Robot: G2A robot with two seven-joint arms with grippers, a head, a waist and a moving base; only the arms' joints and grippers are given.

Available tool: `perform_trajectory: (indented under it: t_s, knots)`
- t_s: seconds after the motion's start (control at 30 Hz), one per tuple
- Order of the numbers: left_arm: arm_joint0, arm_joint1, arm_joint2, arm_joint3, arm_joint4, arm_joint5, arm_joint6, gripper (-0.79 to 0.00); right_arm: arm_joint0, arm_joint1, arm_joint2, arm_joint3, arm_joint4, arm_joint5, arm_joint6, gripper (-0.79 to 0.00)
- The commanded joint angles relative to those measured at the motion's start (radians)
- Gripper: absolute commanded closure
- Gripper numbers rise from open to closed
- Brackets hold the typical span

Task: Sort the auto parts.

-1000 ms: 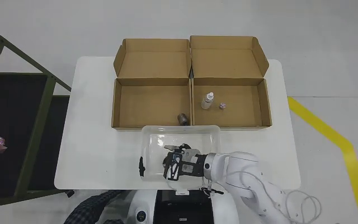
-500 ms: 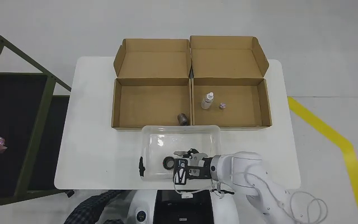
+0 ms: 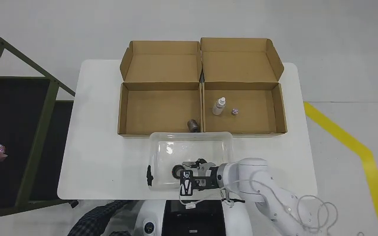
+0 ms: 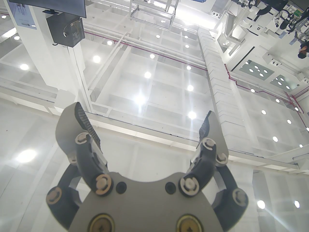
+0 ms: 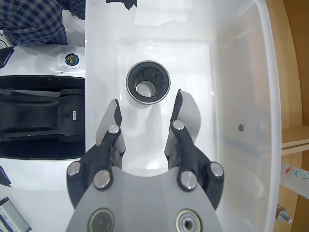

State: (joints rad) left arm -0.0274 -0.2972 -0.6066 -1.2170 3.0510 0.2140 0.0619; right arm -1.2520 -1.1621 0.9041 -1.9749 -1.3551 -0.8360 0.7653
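A black ring-shaped bearing stands upright on the floor of the clear plastic bin. My right gripper hangs open just short of it, one finger to each side and not touching. From above, the bearing sits in the near left part of the bin, with the right gripper beside it. A small dark spot shows on the bin's far wall. My left gripper is open, holds nothing and points up at the ceiling.
Two open cardboard boxes stand behind the bin. The left box holds a dark cylinder. The right box holds a small white bottle and a bolt. Black tape marks the bin's left rim.
My right gripper drew back to the right, leaving the bearing uncovered in the bin, then edged left toward it again. The boxes' contents have not moved.
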Motion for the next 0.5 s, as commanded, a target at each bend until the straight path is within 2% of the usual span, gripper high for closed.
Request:
perform_trajectory:
  t_s: [0.0,0.27,0.47]
  knots:
    - [0.000,0.000,0.000,0.000,0.000,0.000,0.000,-0.785,0.013,-0.003,-0.015,0.014,0.003,0.009,-0.002,-0.456]
    - [0.000,0.000,0.000,0.000,0.000,0.000,0.000,-0.785,0.062,-0.016,-0.067,0.061,0.026,0.049,-0.016,-0.480]
    - [0.000,0.000,0.000,0.000,0.000,0.000,0.000,-0.785,0.107,-0.032,-0.110,0.123,0.058,0.091,-0.040,-0.468]
